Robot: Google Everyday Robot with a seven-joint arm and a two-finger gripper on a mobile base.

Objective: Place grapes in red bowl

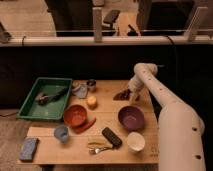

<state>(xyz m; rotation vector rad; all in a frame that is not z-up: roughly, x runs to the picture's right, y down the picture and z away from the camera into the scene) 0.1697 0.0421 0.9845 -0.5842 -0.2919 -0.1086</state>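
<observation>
The red bowl [75,115] stands on the surface [107,108], left of the middle. Farther back, on the right, the grapes [121,95] lie well apart from it. The gripper [133,93] is low, just beside them on their right; whether it grasps them I cannot tell.

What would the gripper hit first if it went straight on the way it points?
Probably the grapes, right at the gripper on the far side of the table, though depth is unclear.

Office: swivel chair [111,18], hand [132,95] over table [107,113]
</observation>
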